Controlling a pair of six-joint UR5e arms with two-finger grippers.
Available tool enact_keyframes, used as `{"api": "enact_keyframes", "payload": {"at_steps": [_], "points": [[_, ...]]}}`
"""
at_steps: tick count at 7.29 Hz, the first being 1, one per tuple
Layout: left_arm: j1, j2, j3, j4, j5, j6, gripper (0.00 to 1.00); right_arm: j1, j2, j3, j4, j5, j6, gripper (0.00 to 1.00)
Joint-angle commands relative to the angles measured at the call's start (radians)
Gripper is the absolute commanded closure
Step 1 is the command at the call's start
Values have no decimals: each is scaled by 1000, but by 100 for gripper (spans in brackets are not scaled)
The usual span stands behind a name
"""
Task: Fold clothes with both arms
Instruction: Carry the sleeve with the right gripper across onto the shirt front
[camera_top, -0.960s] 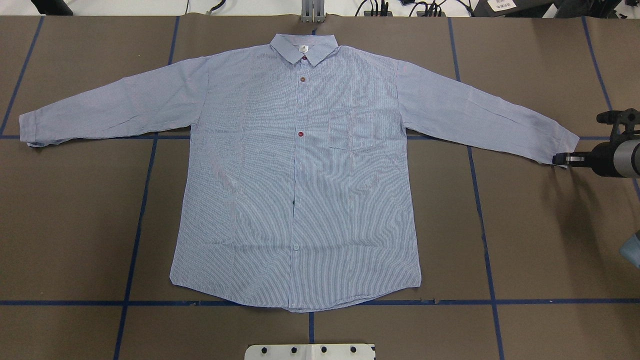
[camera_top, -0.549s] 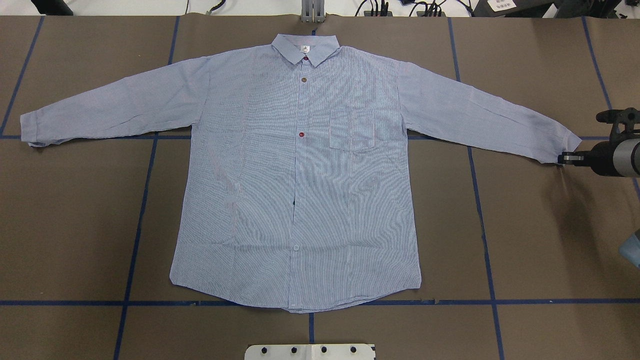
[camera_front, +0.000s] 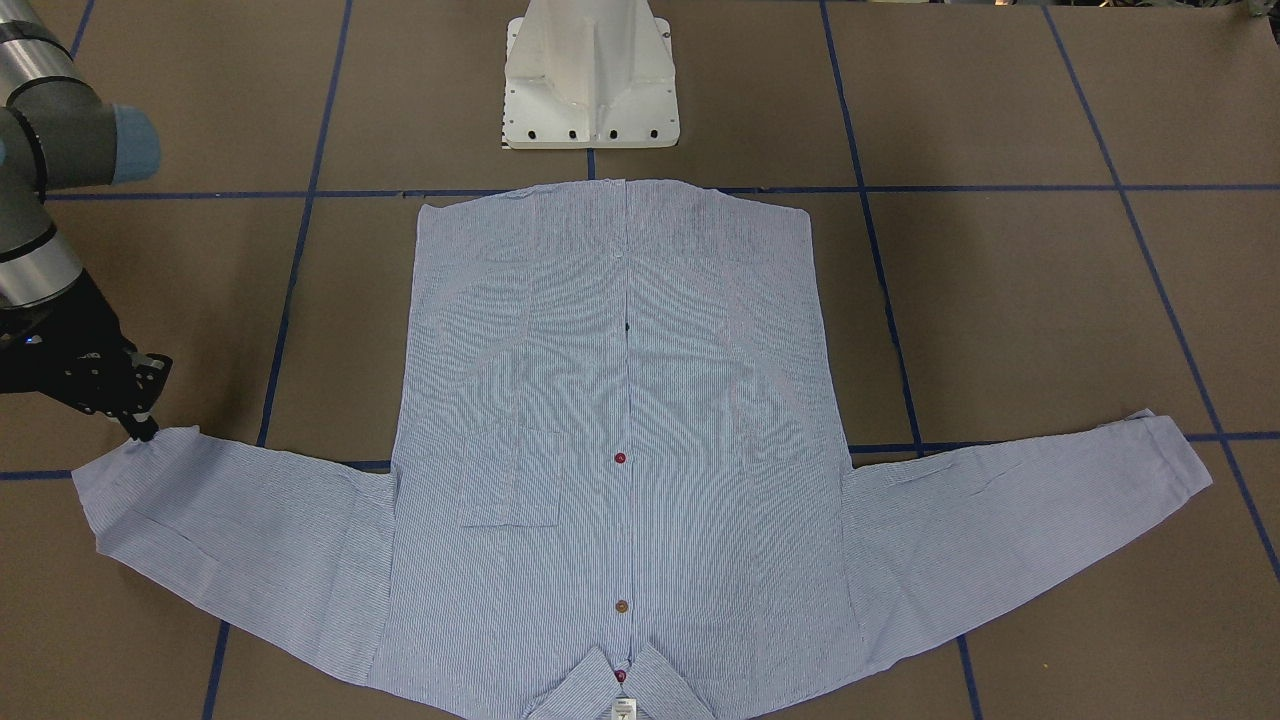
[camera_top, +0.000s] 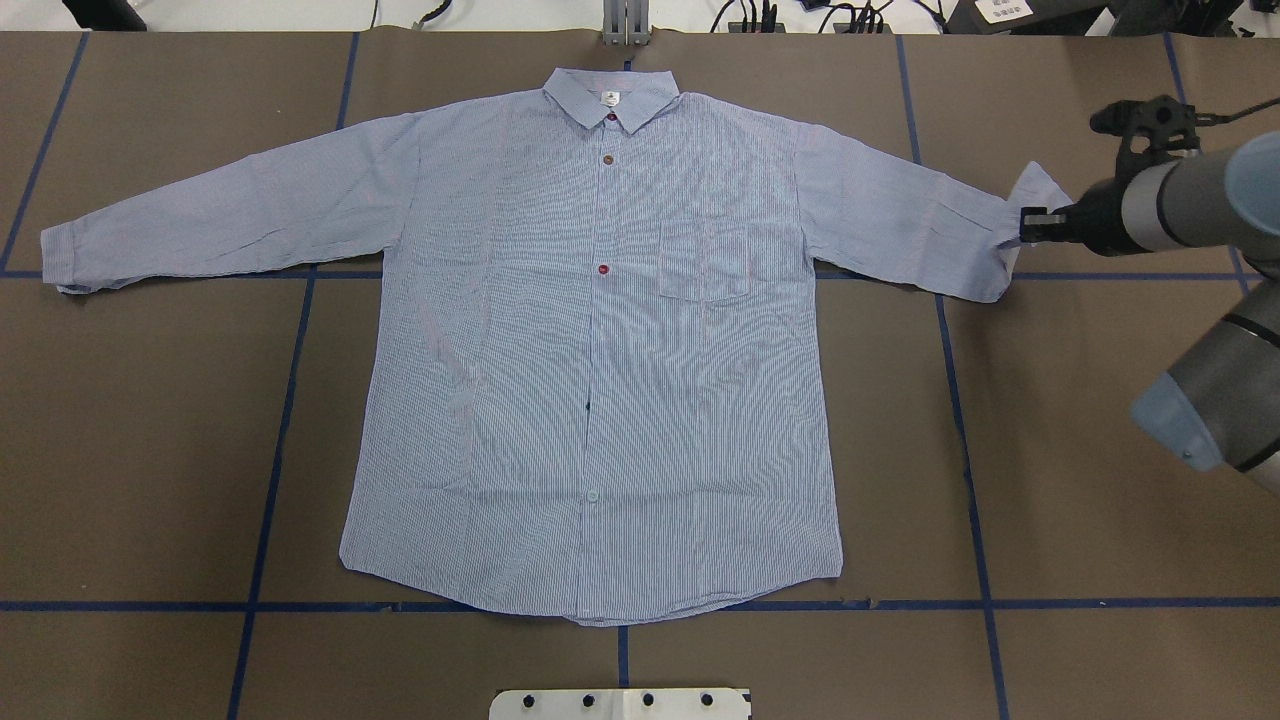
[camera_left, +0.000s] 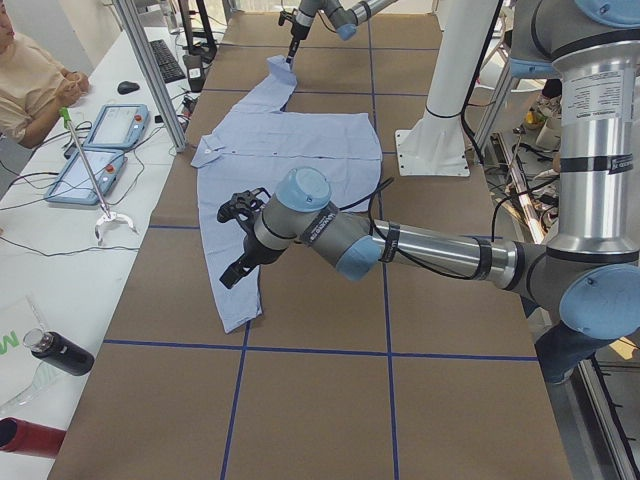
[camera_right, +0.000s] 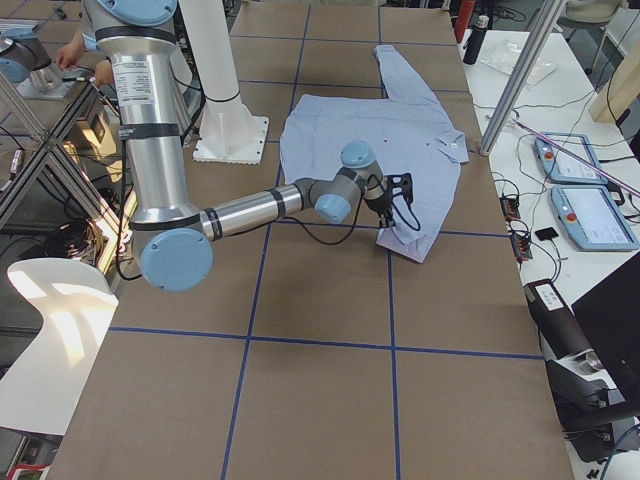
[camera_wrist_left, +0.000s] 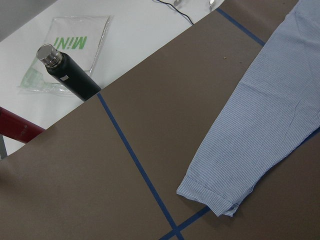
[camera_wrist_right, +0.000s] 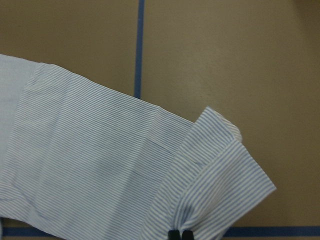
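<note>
Fabric at the cuff (camera_top: 1035, 190) is being lifted and drawn inward by the right gripper (camera_top: 1028, 225), which is pinched tight on it, so the sleeve fold is being begun. The shirt (camera_top: 600, 350) is otherwise lying flat on the table (camera_top: 1100, 520). A second ago that sleeve was stretched fully outward. The left gripper (camera_left: 230, 272) is spread.

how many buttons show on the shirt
5 on the shirt: one button at the collar, one below, one level with the pocket, a dark one below that, a pale one near the hem. Others may be hidden.
</note>
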Motion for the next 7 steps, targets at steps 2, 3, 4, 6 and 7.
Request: {"api": "enact_keyframes", "payload": {"at_steps": [2, 3, 4, 6, 7], "points": [[0, 0, 15, -3, 0, -2, 0, -199, 453, -99, -390, -202, 114, 100], [0, 0, 18, -6, 0, -2, 0, -230, 552, -185, -389, -267, 121, 100], [0, 0, 20, -8, 0, -2, 0, -255, 658, -268, -386, -306, 135, 100], [0, 0, 31, -8, 0, -2, 0, -325, 811, -435, -353, -425, 181, 100], [0, 0, 40, -9, 0, 0, 0, -362, 870, -542, -288, -473, 183, 100]]}}
